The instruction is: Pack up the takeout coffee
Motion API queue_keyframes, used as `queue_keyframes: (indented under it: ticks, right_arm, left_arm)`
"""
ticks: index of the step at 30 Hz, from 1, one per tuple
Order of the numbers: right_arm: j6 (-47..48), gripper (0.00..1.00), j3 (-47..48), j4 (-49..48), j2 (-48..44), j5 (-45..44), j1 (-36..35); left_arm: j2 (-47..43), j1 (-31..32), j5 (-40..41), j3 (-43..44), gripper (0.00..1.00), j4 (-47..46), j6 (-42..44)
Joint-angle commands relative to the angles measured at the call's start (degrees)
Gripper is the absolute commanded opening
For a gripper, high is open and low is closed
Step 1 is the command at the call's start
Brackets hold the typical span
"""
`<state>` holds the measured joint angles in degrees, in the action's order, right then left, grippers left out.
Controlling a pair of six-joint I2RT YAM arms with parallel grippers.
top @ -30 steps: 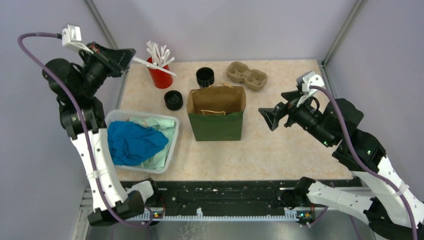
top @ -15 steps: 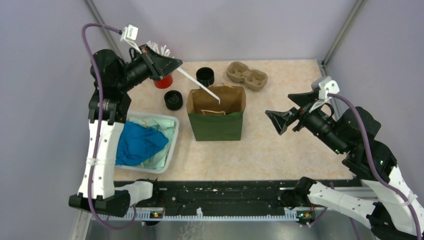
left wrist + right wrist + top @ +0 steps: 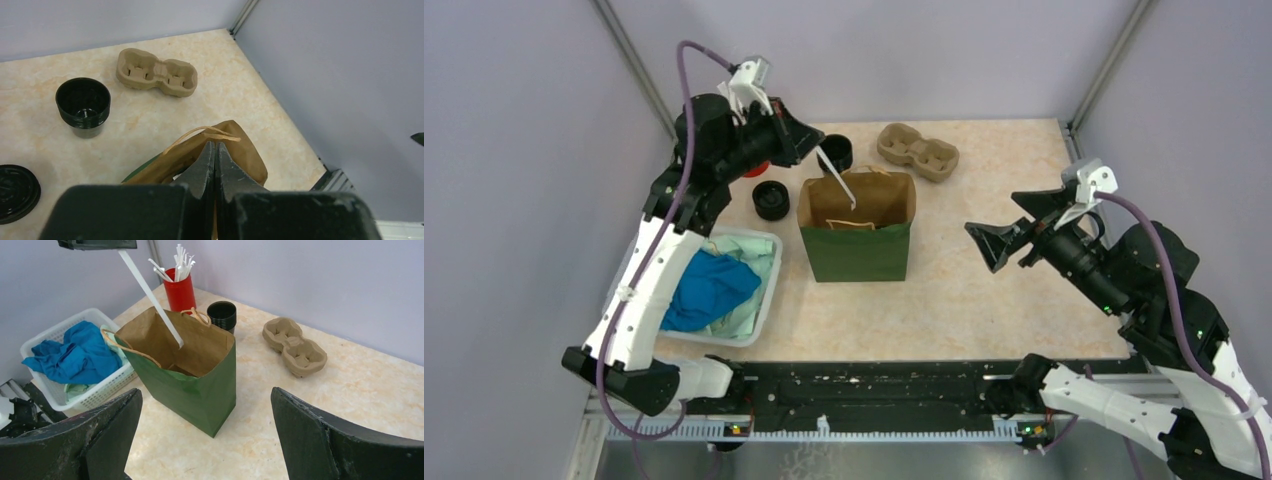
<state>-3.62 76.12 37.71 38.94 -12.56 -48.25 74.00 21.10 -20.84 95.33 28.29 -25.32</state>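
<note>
We find the left pincer (image 3: 814, 148) closed, its jaws pressed together on the upper end of a white stick (image 3: 150, 295). The stick slants down and away from it towards the mouth of the paper bag (image 3: 856, 240). Whether its tip has passed the rim we cannot tell. The right pincer (image 3: 996, 215) stands with its jaws wide apart and holds nothing, facing the bag from the far side. The takeout coffee (image 3: 771, 200), lid on, sits upright on the tabletop (image 3: 984, 300), below the left pincer and a little back towards that arm's base. It is just beside the bag and not touching it. In the left wrist view it shows only at the lower left edge (image 3: 15, 192). From the right pincer it lies beyond the bag and is hidden in that wrist view. An open black cup (image 3: 834, 152) stands just ahead of the left pincer and should not be confused with the lidded one. Our judgement is that the cup's long axis is vertical, so it calls for a level grasp across its sides. The left arm is plainly the nearer, with no bag in its way. It must first let go of the stick, then draw back and down. The coffee is not yet packed.
</note>
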Motion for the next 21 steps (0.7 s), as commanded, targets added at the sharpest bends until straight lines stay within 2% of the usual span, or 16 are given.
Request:
queue_keyframes:
  ticks: [1,3,6,11,15,21]
  right_arm:
    - [-0.5,0.99,1.6,-0.3,-0.2,-3.0,-0.2]
    - [-3.2,0.99,2.3,0.0,-0.1,-6.0,-0.1]
    - [-8.5,0.99,4.3,1.8,0.3,-11.0,-0.1]
    - [-12.4,0.99,9.4,4.7,1.3,-15.1,-0.2]
    - [-11.3,0.99,12.7,4.4,2.4,-16.5,-0.2]
    - [-9.3,0.99,20.7,5.6,5.4,-17.7,-0.1]
  left_arm:
    - [0.9,4.5,12.3,-1.6,0.00,0.8,6.4]
    - [1.0,4.9,13.5,-2.5,0.02,1.1,7.9]
    - [1.4,5.2,15.2,-2.7,0.15,2.6,8.9]
    - [-0.1,5.1,14.2,-1.3,0.66,3.2,9.1]
    - [-2.5,5.2,13.7,1.2,0.97,3.2,9.4]
    - [-4.1,5.2,12.8,9.3,0.99,1.4,9.1]
